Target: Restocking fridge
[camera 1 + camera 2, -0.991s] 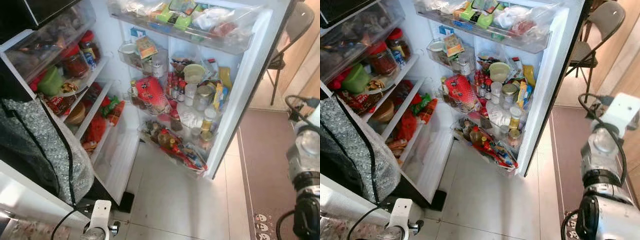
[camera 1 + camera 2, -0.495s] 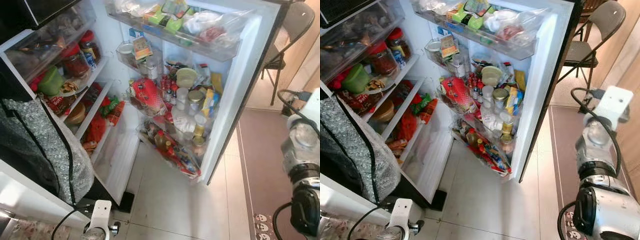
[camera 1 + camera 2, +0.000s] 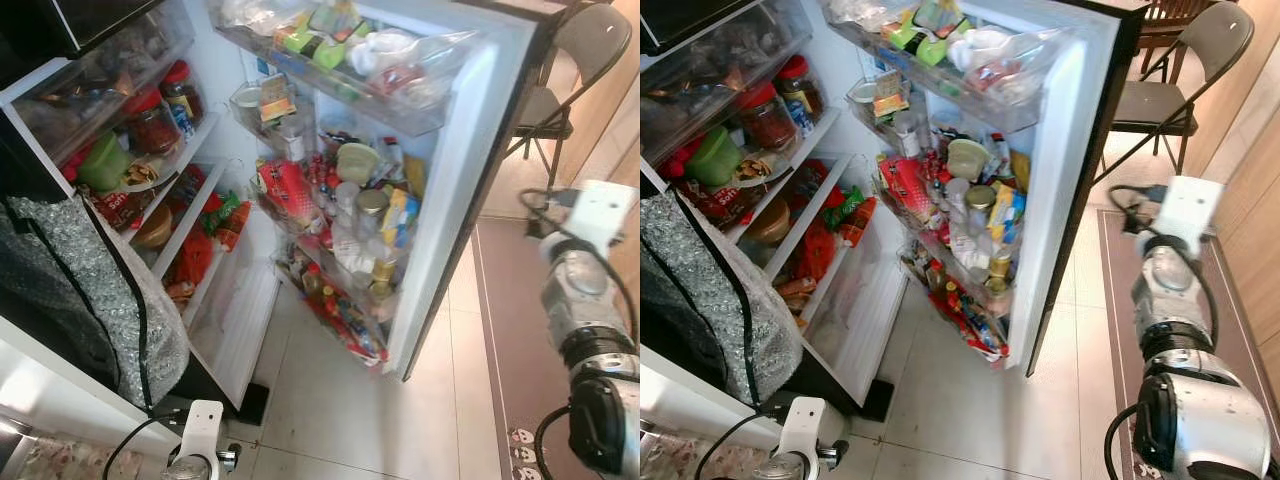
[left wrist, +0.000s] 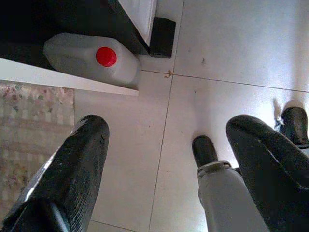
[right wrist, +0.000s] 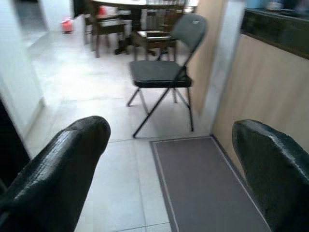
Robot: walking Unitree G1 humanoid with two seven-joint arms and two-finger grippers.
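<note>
Fridge door (image 3: 1065, 180) stands left of the right end effector (image 5: 174, 159).

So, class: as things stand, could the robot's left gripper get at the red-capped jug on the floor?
Probably yes. The left gripper hangs open over bare tile, with nothing between it and the red-capped jug, though the jug is partly tucked under a white ledge.

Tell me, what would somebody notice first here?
The open fridge door stands in the middle, its racks crammed with bottles, jars and a red bag. On the left, the fridge shelves hold red-lidded jars and a green tub. A folding chair stands behind the door.
</note>
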